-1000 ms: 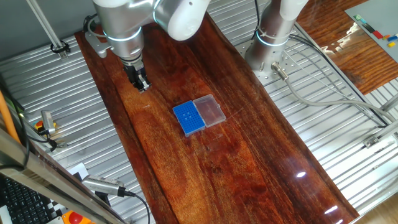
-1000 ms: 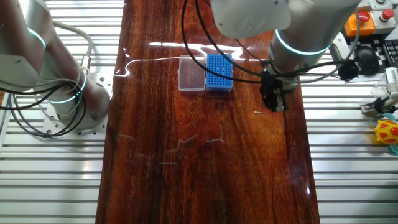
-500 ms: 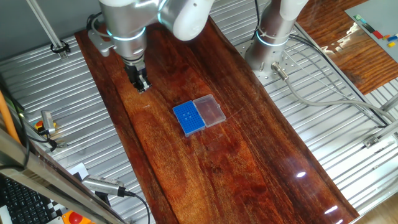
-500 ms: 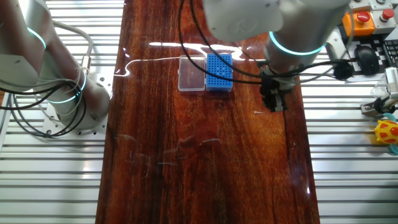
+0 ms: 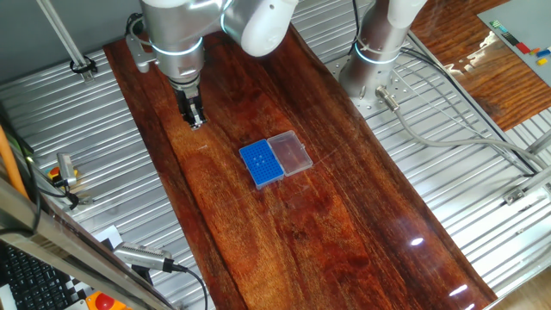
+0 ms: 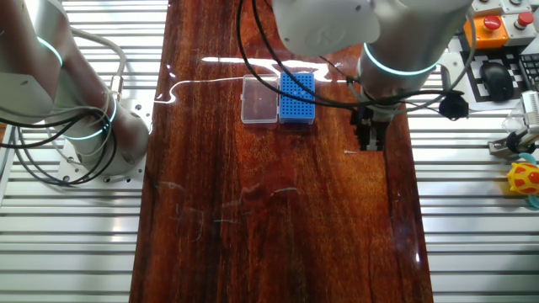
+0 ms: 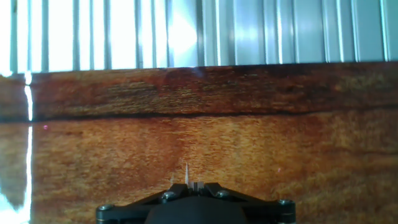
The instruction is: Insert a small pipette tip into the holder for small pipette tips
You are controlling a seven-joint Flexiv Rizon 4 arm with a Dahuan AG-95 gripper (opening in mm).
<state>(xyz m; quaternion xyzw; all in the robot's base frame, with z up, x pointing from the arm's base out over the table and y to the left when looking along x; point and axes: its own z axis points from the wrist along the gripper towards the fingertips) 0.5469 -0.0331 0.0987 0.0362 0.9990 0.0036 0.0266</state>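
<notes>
My tool [image 6: 369,145] hangs over the surface [image 6: 278,219], fingers nearly together; a pale sliver [image 7: 186,174] lies on the table below them, not gripped. Blue holder [image 6: 296,98] sits well aside.

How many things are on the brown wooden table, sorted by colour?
Blue: 1, the holder for small pipette tips
Clear: 1, the plastic lid joined to it
Pale: 1, a tiny pipette tip lying on the wood by the pincer
Total: 3
</notes>
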